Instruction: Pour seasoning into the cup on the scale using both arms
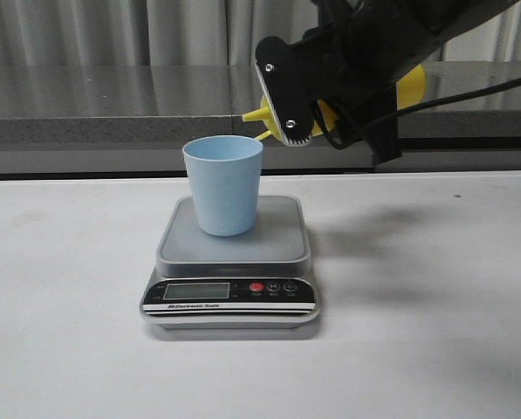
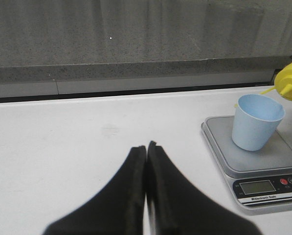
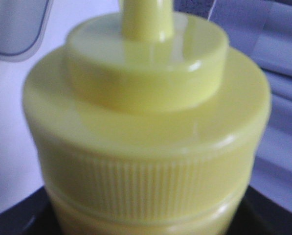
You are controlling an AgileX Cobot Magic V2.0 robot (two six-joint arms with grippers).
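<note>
The pale blue cup stands upright on the grey platform of the scale. My right gripper is shut on the yellow seasoning bottle, which lies tilted almost flat in the air. Its cone nozzle points left, just above the cup's right rim. No stream shows. In the right wrist view the bottle's ribbed cap fills the picture. My left gripper is shut on nothing, high over the table to the left of the scale and the cup.
A grey stone ledge runs along the back of the white table. The scale's black front panel with LCD and red button faces me.
</note>
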